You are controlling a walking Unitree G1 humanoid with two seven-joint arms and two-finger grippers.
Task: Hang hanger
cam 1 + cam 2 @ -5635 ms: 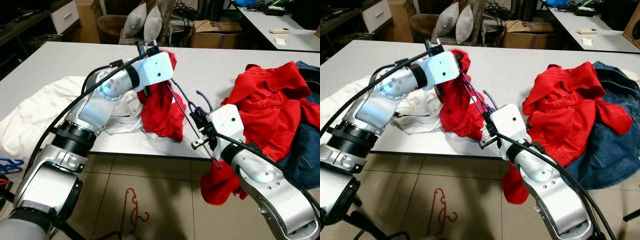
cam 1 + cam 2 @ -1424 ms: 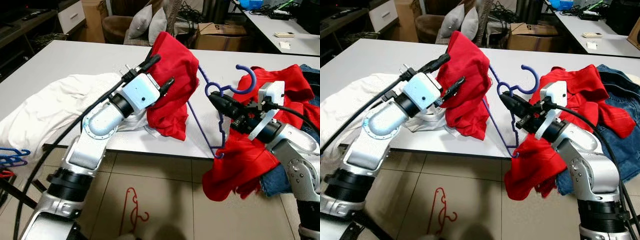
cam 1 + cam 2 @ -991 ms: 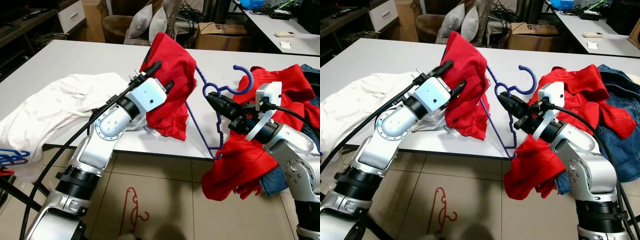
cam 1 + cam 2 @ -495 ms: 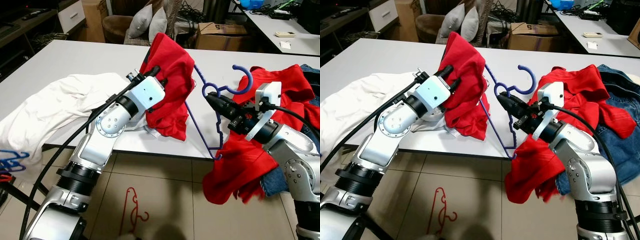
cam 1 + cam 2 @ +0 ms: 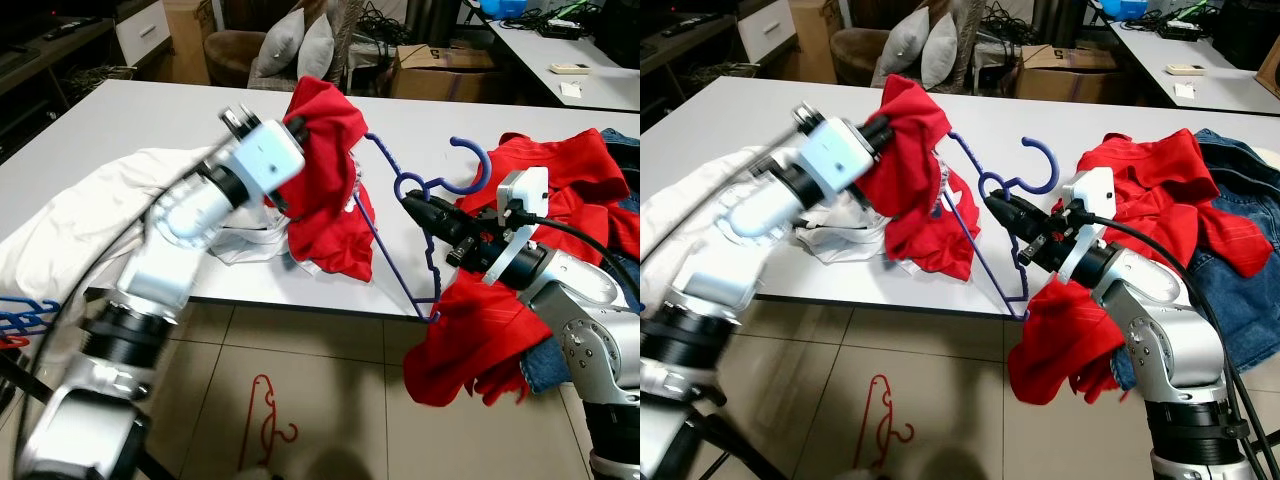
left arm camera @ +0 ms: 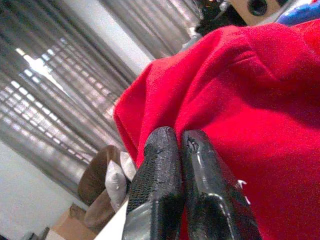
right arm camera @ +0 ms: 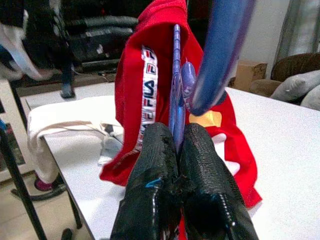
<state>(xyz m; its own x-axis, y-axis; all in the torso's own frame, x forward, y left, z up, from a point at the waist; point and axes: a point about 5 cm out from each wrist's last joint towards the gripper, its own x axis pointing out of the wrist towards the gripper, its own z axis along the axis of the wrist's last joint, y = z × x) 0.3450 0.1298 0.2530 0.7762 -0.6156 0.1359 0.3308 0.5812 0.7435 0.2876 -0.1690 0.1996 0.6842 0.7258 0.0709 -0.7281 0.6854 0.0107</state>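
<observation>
Purple plastic hanger (image 5: pixel 420 230) tilted above the table edge, hook up; red shirt (image 5: pixel 325 170) draped over one arm.

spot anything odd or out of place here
Yes. A red hanger lies on the floor by the table's edge. A red garment spills off the table under the right gripper, which holds the purple hanger.

The hanger (image 5: pixel 420 215) is standing over the near edge of the desk (image 5: pixel 120 120), clamped in the right pincer (image 5: pixel 425 212). Left of the hanger, a shirt (image 5: pixel 325 180) is hanging from the left pincer (image 6: pixel 182 165). A white garment (image 5: pixel 90 215) is lying farther left, a clothes pile (image 5: pixel 570 185) right. Another hanger (image 5: pixel 268 420) is lying on the floor (image 5: pixel 330 400) below.
</observation>
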